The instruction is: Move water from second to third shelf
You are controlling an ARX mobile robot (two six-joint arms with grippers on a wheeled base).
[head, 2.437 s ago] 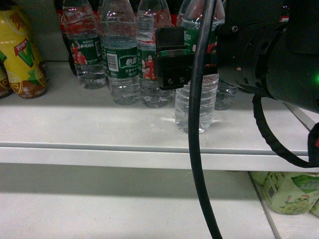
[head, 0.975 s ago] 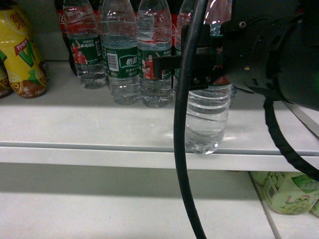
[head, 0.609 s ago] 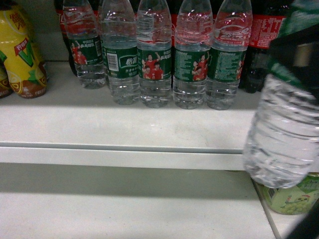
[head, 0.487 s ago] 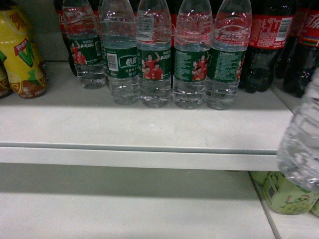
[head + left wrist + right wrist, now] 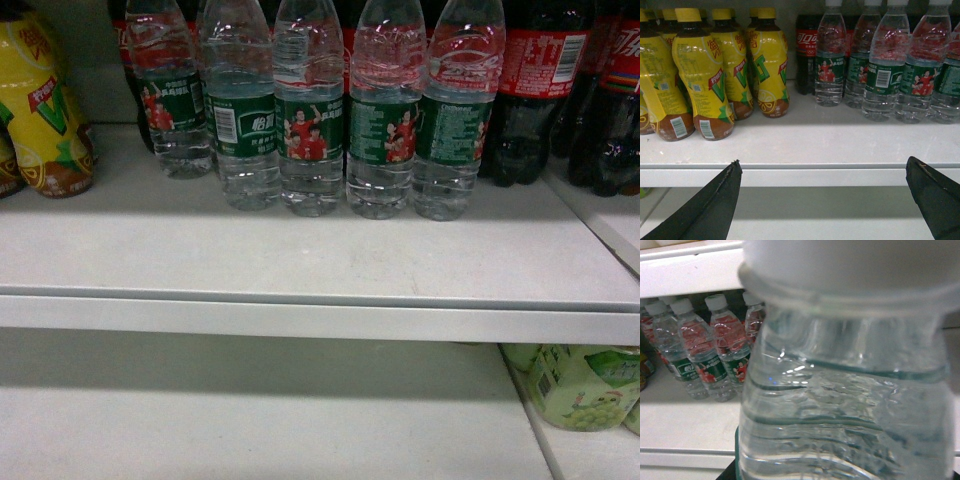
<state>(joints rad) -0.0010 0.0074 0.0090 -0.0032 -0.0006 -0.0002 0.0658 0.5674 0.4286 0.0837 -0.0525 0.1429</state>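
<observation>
White store shelving, water bottle lifted clear.
Water bottle (image 5: 845, 390) fills the right wrist view close to the camera, apparently carried by the right gripper, whose fingers are hidden. Behind it, a row of water bottles (image 5: 385, 110) stands on the shelf (image 5: 300, 260). Left gripper (image 5: 825, 200) hangs spread and empty before yellow drink bottles (image 5: 705, 75).

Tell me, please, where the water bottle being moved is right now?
The water bottle fills the right wrist view, close to the camera, in front of the shelf; the head view doesn't show it.
</observation>
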